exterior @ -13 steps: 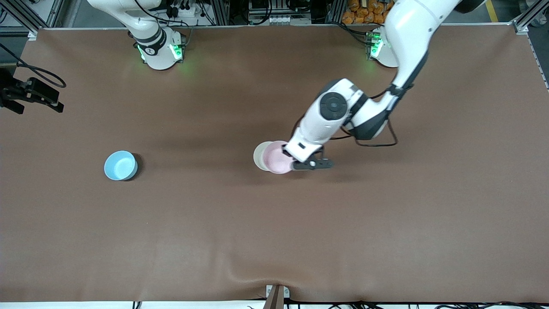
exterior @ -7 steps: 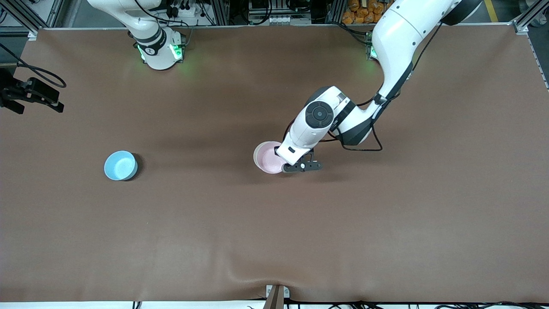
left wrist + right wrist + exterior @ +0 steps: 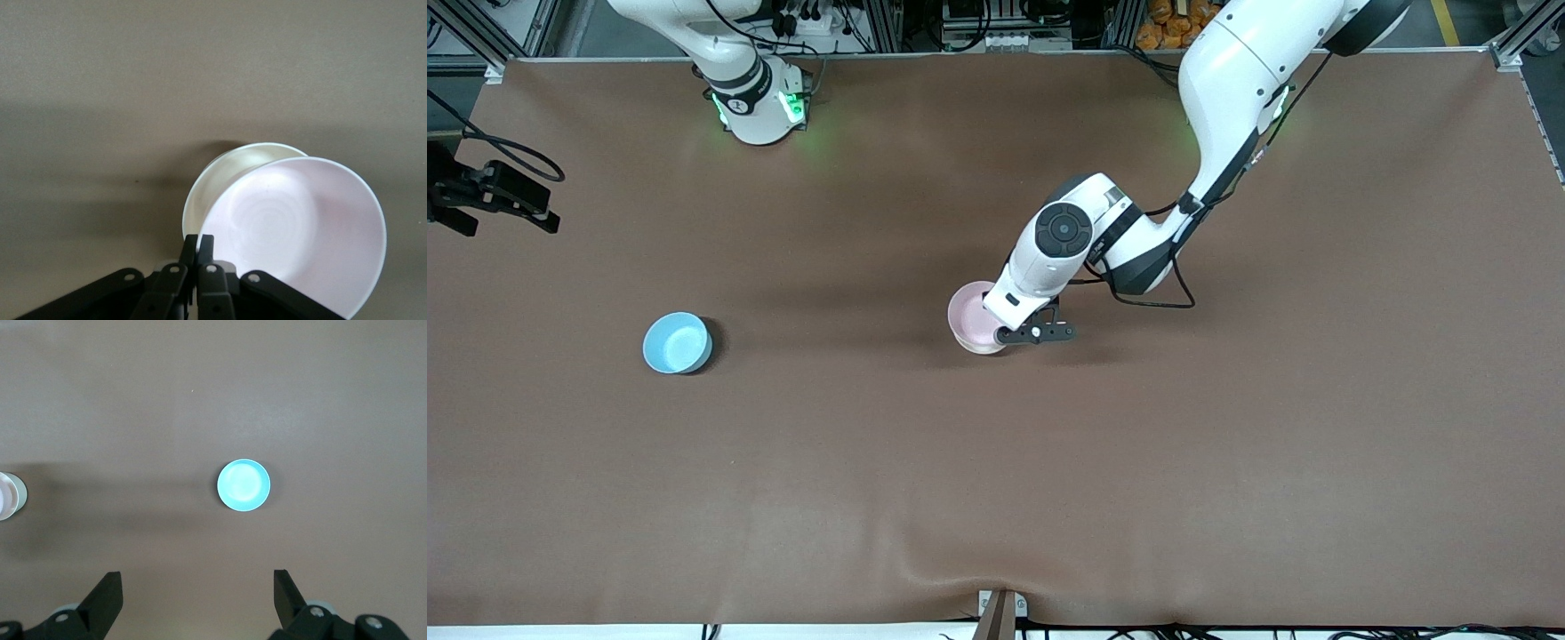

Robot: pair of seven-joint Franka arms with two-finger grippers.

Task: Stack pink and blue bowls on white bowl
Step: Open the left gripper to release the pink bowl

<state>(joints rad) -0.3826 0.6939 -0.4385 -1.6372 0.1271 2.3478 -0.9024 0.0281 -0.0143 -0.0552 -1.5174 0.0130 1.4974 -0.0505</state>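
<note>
My left gripper (image 3: 1000, 331) is shut on the rim of the pale pink bowl (image 3: 971, 318) near the table's middle. The pink bowl sits over the off-white bowl and covers nearly all of it in the front view. In the left wrist view the pink bowl (image 3: 293, 227) is tilted and overlaps the white bowl (image 3: 220, 177), whose rim shows beside it; the gripper (image 3: 199, 243) pinches the pink rim. The sky-blue bowl (image 3: 677, 342) stands alone toward the right arm's end. My right gripper (image 3: 197, 583) is open and empty, high over the blue bowl (image 3: 243, 485).
My black right gripper (image 3: 489, 196) juts in at the table edge at the right arm's end. A small clamp (image 3: 1000, 613) sits at the table edge nearest the front camera, by a wrinkle in the brown cover.
My left gripper has carried the pink bowl toward the right arm's end, from partly beside the white bowl to almost fully over it. The blue bowl has not moved.
</note>
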